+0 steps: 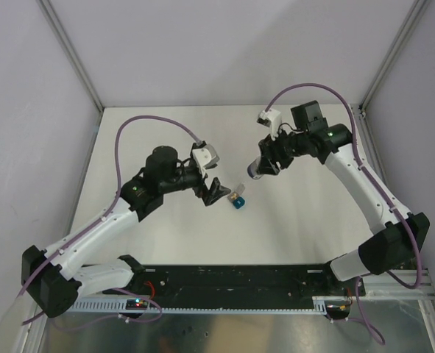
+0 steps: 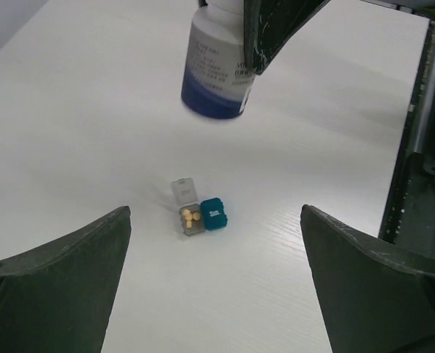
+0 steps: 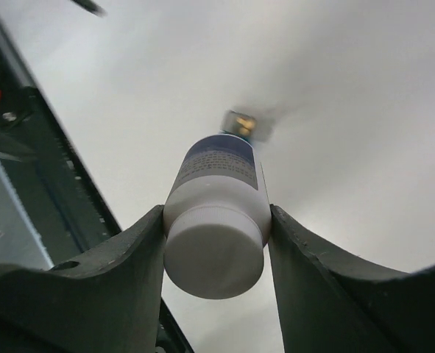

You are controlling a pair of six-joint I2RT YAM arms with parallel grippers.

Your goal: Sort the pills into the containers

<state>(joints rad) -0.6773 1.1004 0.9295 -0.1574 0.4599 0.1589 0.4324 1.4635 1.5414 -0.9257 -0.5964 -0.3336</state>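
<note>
Containers (image 2: 202,215) sit mid-frame, grey lid up, pills (image 2: 191,217) inside. My left tool (image 1: 213,193) gapes empty; my right tool (image 1: 267,163) clamps the capped bottle (image 3: 216,220). I should uncap it before tipping.

The white table (image 1: 291,228) bears the joined containers (image 2: 201,217), the grey one open with yellow pills (image 2: 191,217) inside, the teal one closed.

The containers (image 2: 204,218) pair a teal compartment with a grey one holding yellow pills (image 2: 191,217); the bottle (image 2: 216,70) is white, its label blue-banded.
</note>
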